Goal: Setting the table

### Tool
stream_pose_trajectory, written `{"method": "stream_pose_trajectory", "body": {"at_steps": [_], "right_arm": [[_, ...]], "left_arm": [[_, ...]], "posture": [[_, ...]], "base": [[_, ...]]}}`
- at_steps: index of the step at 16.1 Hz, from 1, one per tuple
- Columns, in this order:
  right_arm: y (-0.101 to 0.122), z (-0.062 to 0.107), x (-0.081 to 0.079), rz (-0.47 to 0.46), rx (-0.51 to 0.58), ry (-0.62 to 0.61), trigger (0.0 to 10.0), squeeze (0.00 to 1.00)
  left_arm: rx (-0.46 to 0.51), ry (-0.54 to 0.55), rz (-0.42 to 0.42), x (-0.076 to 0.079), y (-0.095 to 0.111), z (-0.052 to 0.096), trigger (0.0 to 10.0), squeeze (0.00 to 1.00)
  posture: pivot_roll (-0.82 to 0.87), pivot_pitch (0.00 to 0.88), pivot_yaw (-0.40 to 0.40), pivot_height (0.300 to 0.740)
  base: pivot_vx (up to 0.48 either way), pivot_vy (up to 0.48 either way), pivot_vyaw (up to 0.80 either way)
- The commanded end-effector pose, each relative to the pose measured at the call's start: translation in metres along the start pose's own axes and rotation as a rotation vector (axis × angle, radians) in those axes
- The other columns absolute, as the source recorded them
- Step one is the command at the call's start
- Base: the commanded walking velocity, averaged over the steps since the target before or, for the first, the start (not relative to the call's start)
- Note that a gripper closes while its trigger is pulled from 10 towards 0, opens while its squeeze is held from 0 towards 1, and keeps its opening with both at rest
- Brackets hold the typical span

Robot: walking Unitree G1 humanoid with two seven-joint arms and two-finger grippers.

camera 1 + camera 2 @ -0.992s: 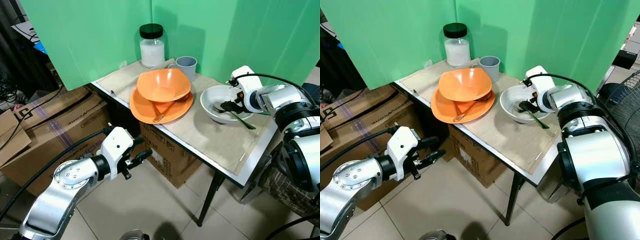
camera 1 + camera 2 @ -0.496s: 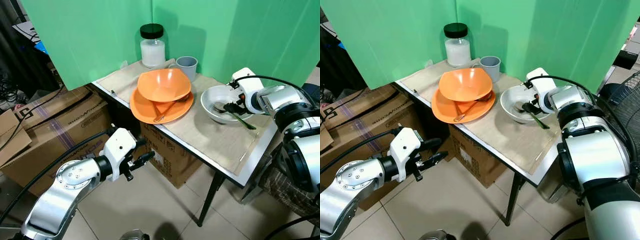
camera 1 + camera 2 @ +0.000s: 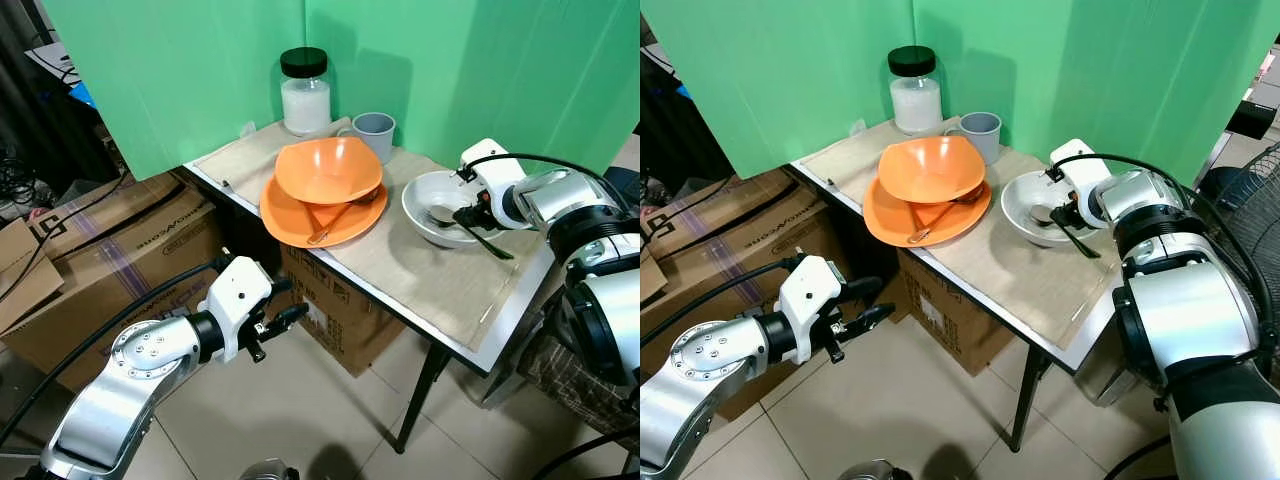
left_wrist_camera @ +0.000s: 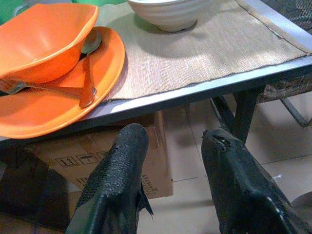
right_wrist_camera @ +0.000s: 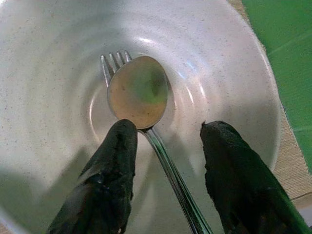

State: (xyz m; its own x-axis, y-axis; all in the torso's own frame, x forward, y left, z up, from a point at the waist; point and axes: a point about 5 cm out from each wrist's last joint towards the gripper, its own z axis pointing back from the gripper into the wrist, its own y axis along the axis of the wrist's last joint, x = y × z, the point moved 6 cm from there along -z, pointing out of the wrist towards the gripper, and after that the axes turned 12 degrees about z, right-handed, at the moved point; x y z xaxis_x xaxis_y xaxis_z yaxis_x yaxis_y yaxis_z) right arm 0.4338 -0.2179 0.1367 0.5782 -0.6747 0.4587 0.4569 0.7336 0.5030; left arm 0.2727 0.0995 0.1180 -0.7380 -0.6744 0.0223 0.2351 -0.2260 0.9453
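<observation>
Left gripper of mine hangs in front of the table, higher than its top, above the tiled floor. Fingers spread apart, nothing between them, pointing toward the table. Cardboard boxes sit on the floor to my left, another box under the table.

On the table, a woven mat covers most of the top. Back corner: glass jar with black lid and white contents, upright. Just beside it, a grey mug. In front of those, orange plate with an orange bowl stacked on it. A brown spoon lies on the plate, tucked part under the bowl; wrist view also shows a fork under the bowl's edge.

Further right, white bowl on the mat, near the table's right edge. Inside it a spoon lies over a fork, tines poking out past the spoon's head, handles leaning out over the rim.

My right gripper is at the white bowl's right side, tips inside the bowl. Its fingers stand apart on either side of the spoon handle, not closed on it. Green backdrop behind everything.
</observation>
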Motion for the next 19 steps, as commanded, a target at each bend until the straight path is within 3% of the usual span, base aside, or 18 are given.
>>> {"method": "stream_pose_trajectory", "body": {"at_steps": [1, 2, 5, 8, 9, 10, 12, 13, 14, 19], "right_arm": [[-0.012, -0.006, -0.010, 0.019, -0.046, 0.033, 6.9, 0.00], [-0.012, -0.006, -0.009, 0.016, -0.045, 0.021, 10.0, 0.00], [-0.009, -0.006, -0.009, -0.004, -0.030, 0.025, 10.0, 0.00], [0.020, 0.001, -0.005, -0.123, 0.121, 0.044, 10.0, 0.00], [0.026, 0.003, -0.004, -0.146, 0.155, 0.056, 10.0, 0.33], [0.028, 0.006, -0.004, -0.158, 0.163, 0.068, 10.0, 1.00], [0.025, 0.007, -0.002, -0.134, 0.136, 0.070, 10.0, 1.00], [0.024, 0.008, -0.001, -0.135, 0.125, 0.075, 10.0, 0.68], [0.020, 0.010, -0.002, -0.136, 0.094, 0.095, 10.0, 0.00], [0.002, 0.007, -0.011, -0.107, 0.014, 0.147, 10.0, 0.00]], "left_arm": [[-0.008, -0.008, -0.018, 0.001, 0.000, 0.001, 10.0, 0.00], [-0.009, -0.007, -0.018, 0.001, 0.000, 0.001, 10.0, 0.00], [-0.010, -0.007, -0.020, 0.001, 0.000, 0.001, 10.0, 0.00], [-0.008, -0.003, -0.022, 0.000, 0.001, 0.001, 10.0, 0.00], [-0.008, -0.003, -0.022, -0.001, 0.001, 0.001, 10.0, 0.00], [-0.007, -0.003, -0.022, -0.001, 0.001, 0.001, 10.0, 0.00], [-0.005, -0.004, -0.022, -0.002, 0.002, -0.001, 10.0, 0.00], [-0.003, -0.006, -0.022, -0.002, 0.003, -0.002, 10.0, 0.00], [0.008, -0.010, -0.019, -0.002, 0.006, -0.004, 10.0, 0.00], [0.019, -0.029, -0.012, 0.000, 0.010, -0.007, 10.0, 0.00]], "posture": [[0.05, 0.000, 0.044, 0.740], [0.05, 0.000, 0.043, 0.740], [0.05, 0.000, 0.044, 0.740], [0.05, 0.000, 0.045, 0.740], [0.05, 0.000, 0.046, 0.740], [0.05, 0.000, 0.047, 0.740], [0.05, 0.000, 0.046, 0.740], [0.05, 0.000, 0.046, 0.740], [0.05, 0.000, 0.047, 0.740], [0.04, 0.000, 0.047, 0.740]], "base": [[0.000, 0.000, 0.00], [0.000, 0.000, 0.00], [0.000, 0.000, 0.00], [0.000, 0.000, 0.00], [0.000, 0.000, 0.00], [0.000, 0.000, 0.00], [0.000, 0.000, 0.00], [0.000, 0.000, 0.00], [0.000, 0.000, 0.00], [0.000, 0.000, 0.00]]}}
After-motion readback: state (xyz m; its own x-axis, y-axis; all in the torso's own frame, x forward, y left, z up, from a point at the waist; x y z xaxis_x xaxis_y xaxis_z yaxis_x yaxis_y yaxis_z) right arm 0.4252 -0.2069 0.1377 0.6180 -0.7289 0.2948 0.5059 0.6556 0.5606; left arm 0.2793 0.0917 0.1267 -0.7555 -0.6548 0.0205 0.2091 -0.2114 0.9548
